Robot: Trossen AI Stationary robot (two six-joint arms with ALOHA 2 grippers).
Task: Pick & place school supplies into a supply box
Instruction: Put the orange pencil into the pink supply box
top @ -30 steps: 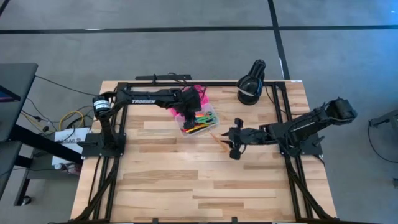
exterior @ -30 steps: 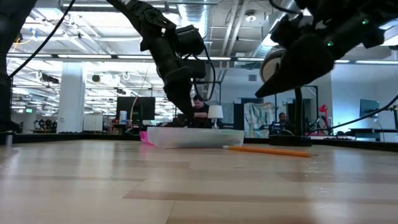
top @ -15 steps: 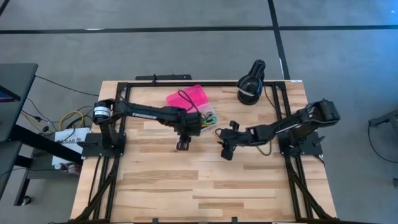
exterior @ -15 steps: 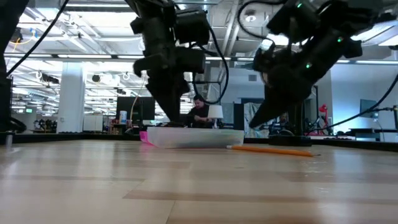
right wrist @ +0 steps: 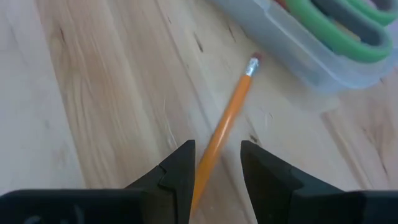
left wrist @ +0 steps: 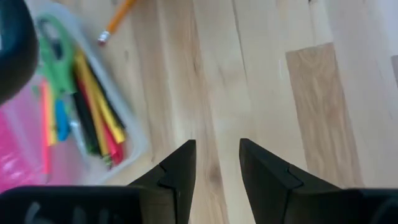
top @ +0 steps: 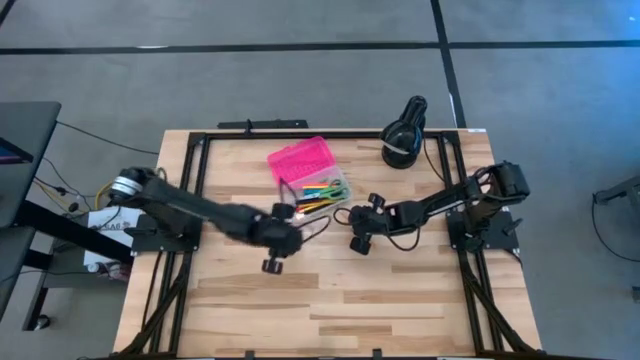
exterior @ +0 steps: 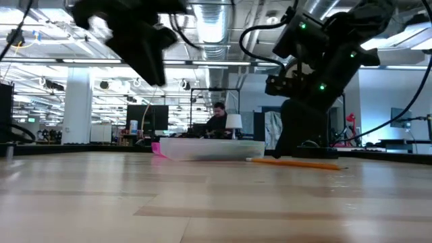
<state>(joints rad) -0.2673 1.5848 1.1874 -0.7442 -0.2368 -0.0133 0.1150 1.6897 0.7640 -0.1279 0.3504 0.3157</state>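
The supply box (top: 310, 177) lies open at the table's far middle, pink lid (top: 300, 159) flat beside the clear base (top: 323, 192). The base holds several coloured pens (left wrist: 93, 112) and the green-handled scissors (left wrist: 55, 51). One orange pencil (right wrist: 227, 121) lies flat on the wood just right of the base, eraser end (right wrist: 253, 63) toward it. My right gripper (right wrist: 217, 146) is open and low, one finger on each side of this pencil. I cannot tell if it touches. My left gripper (left wrist: 216, 146) is open above bare wood, near of the box (top: 271, 263).
A black rounded object with a white band (top: 403, 135) stands at the far right of the table. A black frame rail (top: 300, 134) runs along the far edge. Bare wood (top: 330, 300) fills the near half. The low view shows a person (exterior: 217, 118) in the room beyond.
My left gripper has drawn back from above the box toward the table's near edge and left, leaving the pink lid and base uncovered. My right gripper has moved left and down over the orange pencil. The pencil and box have stayed put.
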